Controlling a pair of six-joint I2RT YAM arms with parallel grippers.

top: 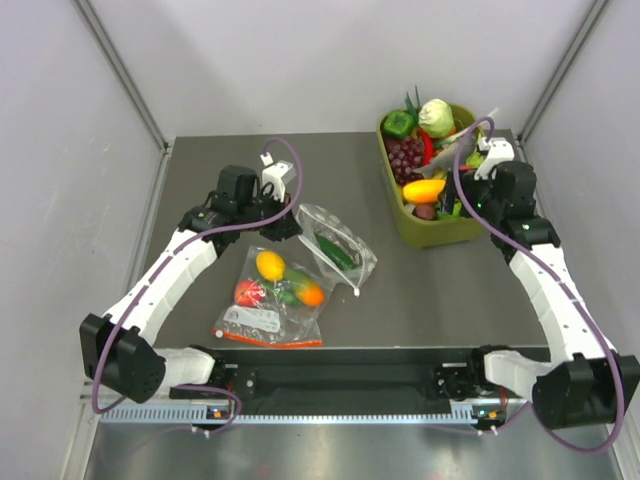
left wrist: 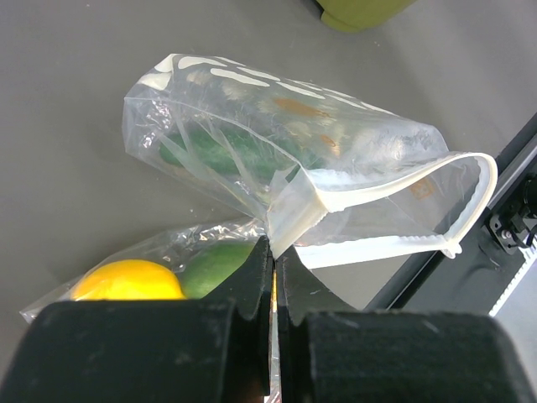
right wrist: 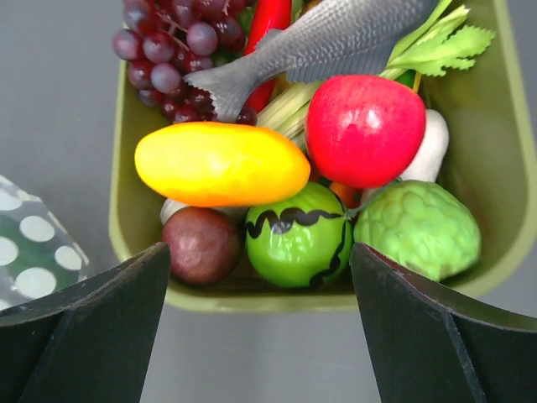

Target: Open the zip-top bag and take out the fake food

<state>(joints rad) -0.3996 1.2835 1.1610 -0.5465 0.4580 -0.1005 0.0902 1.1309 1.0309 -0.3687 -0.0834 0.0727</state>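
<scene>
The polka-dot zip-top bag lies on the grey table, its white zip mouth gaping open. A dark green cucumber piece is inside it and shows through the plastic in the left wrist view. My left gripper is shut on the bag's zip edge, jaws pressed together on the plastic. The yellow mango with an orange end lies in the green bin, clear in the right wrist view. My right gripper is open and empty over the bin's near rim.
A plain clear bag with a red-orange zip strip holds small round fruits by my left arm. The bin also holds grapes, a grey fish, a red fruit and a green ball.
</scene>
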